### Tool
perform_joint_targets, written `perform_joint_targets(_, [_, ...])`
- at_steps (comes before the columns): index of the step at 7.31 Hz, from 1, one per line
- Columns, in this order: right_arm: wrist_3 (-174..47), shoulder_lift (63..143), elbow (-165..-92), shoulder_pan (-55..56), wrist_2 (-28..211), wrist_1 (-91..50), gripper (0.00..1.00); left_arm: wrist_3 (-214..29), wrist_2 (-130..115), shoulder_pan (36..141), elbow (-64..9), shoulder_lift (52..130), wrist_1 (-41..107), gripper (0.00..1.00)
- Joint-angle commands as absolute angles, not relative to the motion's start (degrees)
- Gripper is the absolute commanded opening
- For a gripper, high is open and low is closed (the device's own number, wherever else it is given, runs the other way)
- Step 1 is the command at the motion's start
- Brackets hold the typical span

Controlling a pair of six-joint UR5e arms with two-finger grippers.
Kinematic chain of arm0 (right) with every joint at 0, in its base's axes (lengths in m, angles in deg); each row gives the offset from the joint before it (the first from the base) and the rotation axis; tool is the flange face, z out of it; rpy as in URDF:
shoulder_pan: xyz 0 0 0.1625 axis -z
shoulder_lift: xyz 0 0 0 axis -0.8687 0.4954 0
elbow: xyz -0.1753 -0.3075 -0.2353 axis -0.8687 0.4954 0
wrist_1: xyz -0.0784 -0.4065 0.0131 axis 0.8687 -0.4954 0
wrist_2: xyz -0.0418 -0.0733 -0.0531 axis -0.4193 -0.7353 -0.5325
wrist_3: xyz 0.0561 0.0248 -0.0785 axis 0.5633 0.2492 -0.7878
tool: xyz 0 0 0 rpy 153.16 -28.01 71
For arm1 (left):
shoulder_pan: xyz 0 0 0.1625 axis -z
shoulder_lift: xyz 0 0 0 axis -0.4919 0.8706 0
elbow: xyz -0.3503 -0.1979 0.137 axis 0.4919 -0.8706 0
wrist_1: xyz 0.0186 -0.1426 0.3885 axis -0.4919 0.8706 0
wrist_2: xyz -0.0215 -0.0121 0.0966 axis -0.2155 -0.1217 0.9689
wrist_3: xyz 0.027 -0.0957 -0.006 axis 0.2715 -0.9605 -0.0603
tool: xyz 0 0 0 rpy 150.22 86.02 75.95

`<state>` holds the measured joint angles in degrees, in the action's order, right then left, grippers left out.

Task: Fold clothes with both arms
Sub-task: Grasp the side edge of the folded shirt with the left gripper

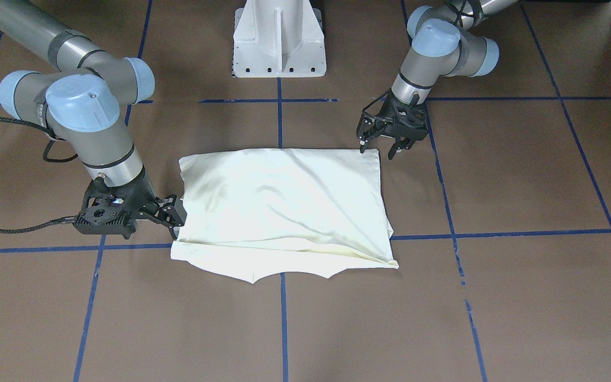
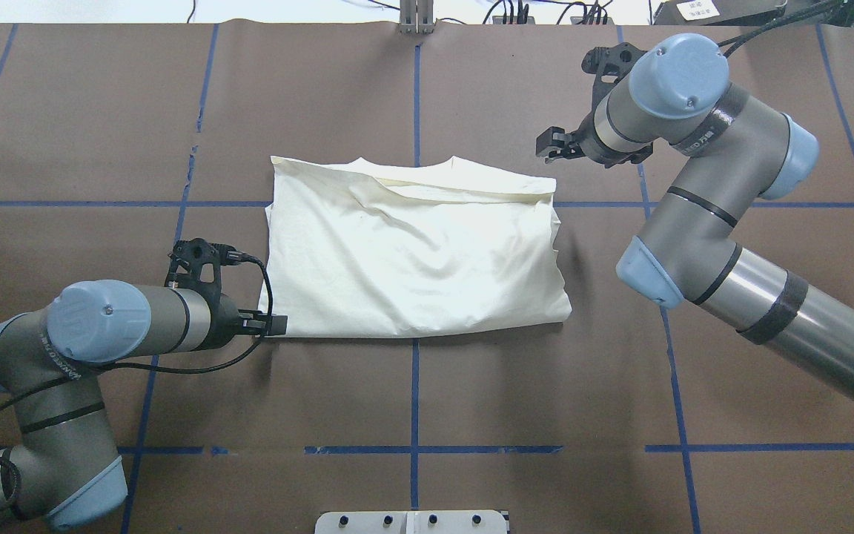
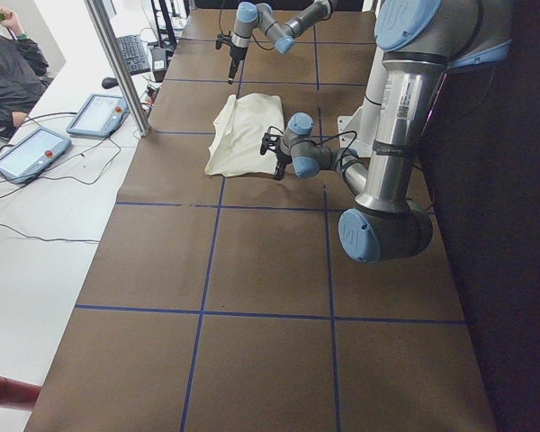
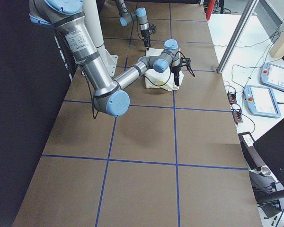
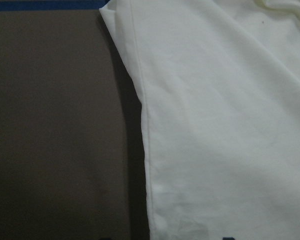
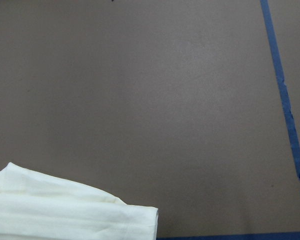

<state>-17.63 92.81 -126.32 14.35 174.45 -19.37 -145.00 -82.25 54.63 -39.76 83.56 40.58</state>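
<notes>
At centre of matte brown desk, cream garment lies folded into rough rectangle, soft, creased, curved hem poking out far side. I read 2 tools at opposite corners to take next fold: left tool spread open over near corner, right tool open too (nothing gripped), beside far edge.

Cloth: cream, folded, flat mid-table.
Left gripper: at its near-left corner.
Right gripper: near its far-right corner.
</notes>
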Motion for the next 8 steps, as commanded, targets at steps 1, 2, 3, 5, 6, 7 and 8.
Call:
perform_joint_targets(1, [-17.6,92.9,-126.3,14.2,174.4,-19.4,1.0,-145.0,-82.2,53.2,-39.1,83.8,40.6,0.56])
perform_joint_targets(2, [-17.6,92.9,-126.3,14.2,174.4,-19.4,1.0,-145.0,-82.2,52.9,-39.1,83.9,40.6,0.52])
perform_joint_targets(3, [-17.6,92.9,-126.2,14.2,174.4,-19.4,1.0,-145.0,-82.2,52.9,-39.1,84.0,40.5,0.32])
perform_joint_targets(5, [-17.6,92.9,-126.2,14.2,174.4,-19.4,1.0,-144.9,-82.1,53.1,-39.8,83.8,40.5,0.0])
perform_joint_targets(6, [-17.6,92.9,-126.2,14.2,174.4,-19.4,1.0,-144.3,-82.1,54.0,-40.2,83.8,40.5,0.0])
perform_joint_targets(7, [-17.6,92.9,-126.2,14.2,174.4,-19.4,1.0,-143.0,-82.2,56.2,-40.3,83.8,40.3,0.0])
perform_joint_targets(8, [-17.6,92.9,-126.2,14.2,174.4,-19.3,1.0,-137.9,-82.3,59.0,-40.3,83.8,40.0,0.0])
